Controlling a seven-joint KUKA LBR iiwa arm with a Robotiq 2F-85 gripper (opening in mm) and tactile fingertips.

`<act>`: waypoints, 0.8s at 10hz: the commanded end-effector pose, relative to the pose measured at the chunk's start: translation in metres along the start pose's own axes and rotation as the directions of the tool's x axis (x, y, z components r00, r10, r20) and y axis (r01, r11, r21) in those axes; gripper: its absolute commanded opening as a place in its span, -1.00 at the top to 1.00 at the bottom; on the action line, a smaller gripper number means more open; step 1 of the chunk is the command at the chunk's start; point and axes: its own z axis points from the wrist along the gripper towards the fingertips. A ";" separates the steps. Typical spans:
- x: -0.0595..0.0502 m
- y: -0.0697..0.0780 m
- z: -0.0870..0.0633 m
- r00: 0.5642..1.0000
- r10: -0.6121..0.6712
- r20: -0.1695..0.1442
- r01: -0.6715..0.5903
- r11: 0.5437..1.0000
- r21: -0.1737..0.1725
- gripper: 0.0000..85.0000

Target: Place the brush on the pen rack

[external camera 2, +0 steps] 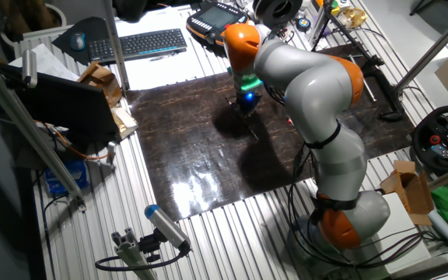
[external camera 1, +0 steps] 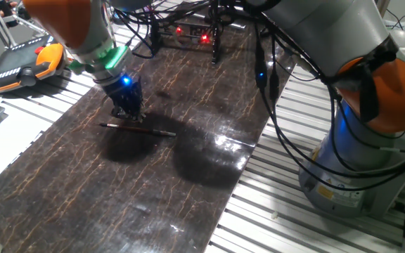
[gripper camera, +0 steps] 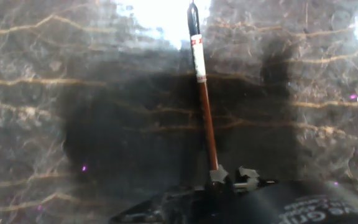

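- The tool (external camera 1: 127, 111) is down low over the dark marbled mat (external camera 1: 188, 176) on the bench (external camera 1: 34, 140), its blue light glowing just above the fingers.
- In the hand view the black fingertips (gripper camera: 217, 177) show at the bottom edge, right at the near end of the brush (gripper camera: 202, 93); whether they actually pinch the shaft, or how wide they stand, I cannot tell from any of the pictures.
- The brush lies flat on the mat. In one fixed view it runs left to right just in front of the tool, a thin dark line with its right end clear of the fingers.
- In the hand view the brush stretches away from the tool: brown shaft nearest, then a pale band with red marks, then a dark end farthest off, lying against a bright glare patch.
- A broad shadow of the arm (external camera 2: 309, 85) falls on the mat around the brush.
- In the other fixed view the pen rack (external camera 2: 376, 74) stands at the far right edge of the mat, well apart from the tool and the brush.
- Beyond the mat at the far left sit a keyboard (external camera 2: 138, 43) and an orange-and-black handheld controller (external camera 1: 23, 67).
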 end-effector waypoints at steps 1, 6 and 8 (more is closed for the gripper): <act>-0.001 0.000 0.002 1.000 0.001 0.003 -0.001 1.000 0.001 0.15; -0.007 0.005 0.021 0.998 -0.057 0.007 0.057 0.998 -0.021 0.05; -0.005 0.006 0.025 0.998 -0.067 0.011 0.067 0.998 -0.008 0.07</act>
